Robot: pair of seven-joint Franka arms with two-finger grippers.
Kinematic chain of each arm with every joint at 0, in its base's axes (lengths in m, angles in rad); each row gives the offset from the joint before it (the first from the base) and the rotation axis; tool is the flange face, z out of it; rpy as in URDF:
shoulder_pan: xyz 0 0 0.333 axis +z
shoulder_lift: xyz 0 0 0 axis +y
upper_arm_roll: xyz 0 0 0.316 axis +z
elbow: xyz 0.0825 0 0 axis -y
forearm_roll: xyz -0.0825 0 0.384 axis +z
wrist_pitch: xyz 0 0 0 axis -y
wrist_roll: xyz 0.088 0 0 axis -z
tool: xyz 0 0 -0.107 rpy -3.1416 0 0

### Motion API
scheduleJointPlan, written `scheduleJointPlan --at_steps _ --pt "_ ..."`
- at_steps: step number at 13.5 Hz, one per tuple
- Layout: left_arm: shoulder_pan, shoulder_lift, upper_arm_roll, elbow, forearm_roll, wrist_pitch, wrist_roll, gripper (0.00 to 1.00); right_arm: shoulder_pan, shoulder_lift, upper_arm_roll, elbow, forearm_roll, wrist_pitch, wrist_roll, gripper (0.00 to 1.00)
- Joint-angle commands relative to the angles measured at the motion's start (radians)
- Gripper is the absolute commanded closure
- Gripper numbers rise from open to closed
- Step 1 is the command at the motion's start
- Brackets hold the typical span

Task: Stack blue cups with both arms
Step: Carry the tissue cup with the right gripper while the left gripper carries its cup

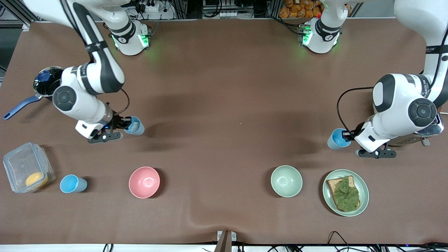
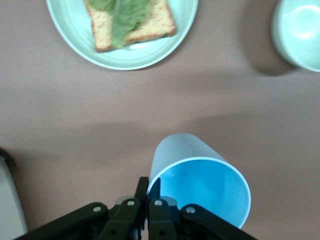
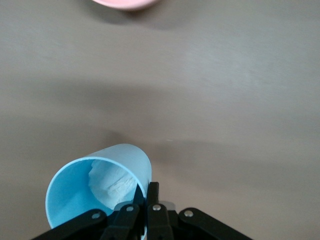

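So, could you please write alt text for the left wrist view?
The left gripper is shut on the rim of a blue cup over the brown table. A green plate with lettuce-topped toast and a green bowl sit nearby.

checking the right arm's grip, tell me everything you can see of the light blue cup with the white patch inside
The light-blue tapered plastic cup with a whitish patch inside has no handle and looks smooth and thin-walled. It is open-topped, its crumpled-looking white patch against the inner wall. The right gripper is shut on its rim, one finger inside and one outside. It is over the brown table toward the right arm's end; its base is clear of the table.
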Motion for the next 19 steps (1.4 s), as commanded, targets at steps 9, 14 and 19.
scheduleJointPlan --at_steps 9,14,19 --pt "0.002 -0.018 -0.147 0.107 -0.019 -0.105 -0.181 1.00 0.528 0.086 -0.007 0.085 0.118 0.119 0.753 1.00" --pt "-0.004 -0.004 -0.185 0.107 -0.019 -0.098 -0.275 1.00 0.643 0.263 -0.009 0.266 0.102 0.140 0.979 1.00" --pt "-0.019 -0.055 -0.184 0.109 -0.016 -0.176 -0.328 1.00 0.698 0.387 -0.017 0.369 0.099 0.213 1.086 1.00"
